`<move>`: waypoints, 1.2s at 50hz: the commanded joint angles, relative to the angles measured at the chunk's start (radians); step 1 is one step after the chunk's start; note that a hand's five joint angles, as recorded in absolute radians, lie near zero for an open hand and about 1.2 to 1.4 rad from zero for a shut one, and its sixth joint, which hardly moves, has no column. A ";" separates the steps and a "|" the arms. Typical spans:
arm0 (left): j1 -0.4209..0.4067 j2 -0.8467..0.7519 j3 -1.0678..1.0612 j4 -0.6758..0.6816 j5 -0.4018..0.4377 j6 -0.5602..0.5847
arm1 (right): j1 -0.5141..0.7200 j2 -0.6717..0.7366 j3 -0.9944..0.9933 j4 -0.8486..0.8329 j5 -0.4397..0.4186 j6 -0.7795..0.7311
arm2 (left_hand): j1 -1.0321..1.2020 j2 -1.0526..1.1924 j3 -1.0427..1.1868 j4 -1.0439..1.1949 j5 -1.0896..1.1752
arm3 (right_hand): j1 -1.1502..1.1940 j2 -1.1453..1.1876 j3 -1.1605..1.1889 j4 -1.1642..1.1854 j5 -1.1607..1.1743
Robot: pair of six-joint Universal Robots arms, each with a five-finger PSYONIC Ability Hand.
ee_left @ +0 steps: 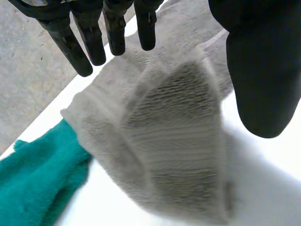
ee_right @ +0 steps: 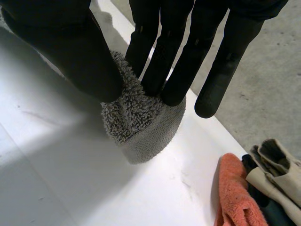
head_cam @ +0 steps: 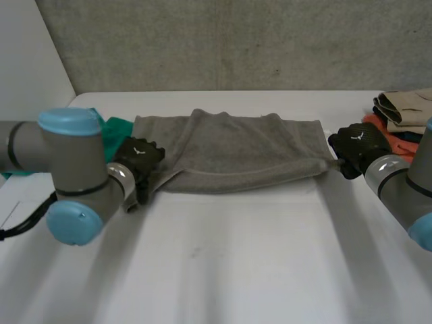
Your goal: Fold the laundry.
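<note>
A grey towel (head_cam: 229, 152) lies folded lengthwise across the far part of the white table (head_cam: 236, 270), its folded edge toward me. My left hand (head_cam: 138, 158) is at the towel's left end. In the left wrist view its fingers (ee_left: 94, 37) are straight and stand apart from the thumb (ee_left: 263, 70), and the towel end (ee_left: 174, 141) hangs loose below the palm, held by neither. My right hand (head_cam: 358, 145) is at the right end, where the thumb (ee_right: 75, 52) and straight fingers pinch the towel's corner (ee_right: 141, 122) just above the table.
A green cloth (head_cam: 115, 128) lies behind my left hand, touching the towel's left end (ee_left: 37, 179). A pile of clothes (head_cam: 405, 115) sits at the far right, with an orange piece (ee_right: 235, 193) and a beige piece (ee_right: 277, 174) close to my right hand.
</note>
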 commanded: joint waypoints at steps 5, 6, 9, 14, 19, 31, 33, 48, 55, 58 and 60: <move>-0.095 -0.113 0.028 0.134 -0.185 -0.038 | -0.006 -0.028 -0.019 0.043 0.012 0.022 | -0.079 -0.081 -0.077 -0.072 -0.066 | 0.295 0.223 0.209 0.200 0.236; -0.094 -0.123 0.035 0.144 -0.199 -0.029 | -0.007 -0.030 -0.019 0.046 0.014 0.025 | -0.079 -0.081 -0.077 -0.072 -0.066 | 0.295 0.223 0.209 0.200 0.236; -0.086 -0.160 0.079 0.157 -0.262 0.029 | -0.010 -0.038 -0.020 0.060 0.018 0.037 | -0.079 -0.081 -0.077 -0.072 -0.066 | 0.295 0.223 0.209 0.200 0.236; -0.038 -0.185 0.124 0.187 -0.305 0.095 | -0.018 -0.048 -0.025 0.066 0.018 0.040 | -0.079 -0.081 -0.077 -0.072 -0.066 | 0.295 0.223 0.209 0.200 0.236; 0.040 -0.202 0.137 0.190 -0.291 0.135 | -0.032 -0.061 -0.028 0.073 0.018 0.045 | -0.058 -0.060 -0.056 -0.051 -0.045 | 0.295 0.223 0.209 0.200 0.236; 0.098 -0.075 0.039 0.199 -0.172 0.184 | -0.029 -0.061 -0.029 0.077 0.017 0.039 | 0.303 0.301 0.305 0.310 0.316 | 0.295 0.223 0.209 0.200 0.236; 0.103 -0.044 0.007 0.213 -0.137 0.186 | -0.032 -0.064 -0.031 0.077 0.017 0.034 | 0.528 0.526 0.531 0.536 0.541 | 0.295 0.223 0.209 0.200 0.236; 0.215 0.217 -0.114 0.030 0.063 0.204 | -0.101 -0.179 -0.072 0.262 -0.005 -0.073 | 1.143 1.141 1.145 1.150 1.155 | 0.295 0.223 0.209 0.200 0.236; 0.247 0.363 -0.146 -0.069 0.202 0.134 | -0.112 -0.232 -0.109 0.420 -0.061 -0.108 | 1.143 1.141 1.145 1.150 1.155 | 0.295 0.223 0.209 0.200 0.236; 0.236 0.317 -0.188 -0.089 0.233 0.111 | -0.093 -0.200 -0.106 0.440 -0.068 -0.104 | 0.428 0.426 0.430 0.435 0.441 | 0.295 0.223 0.209 0.200 0.236; 0.226 0.291 -0.208 -0.097 0.227 0.103 | -0.087 -0.182 -0.111 0.429 -0.062 -0.102 | 0.339 0.337 0.341 0.346 0.352 | 0.295 0.223 0.209 0.200 0.236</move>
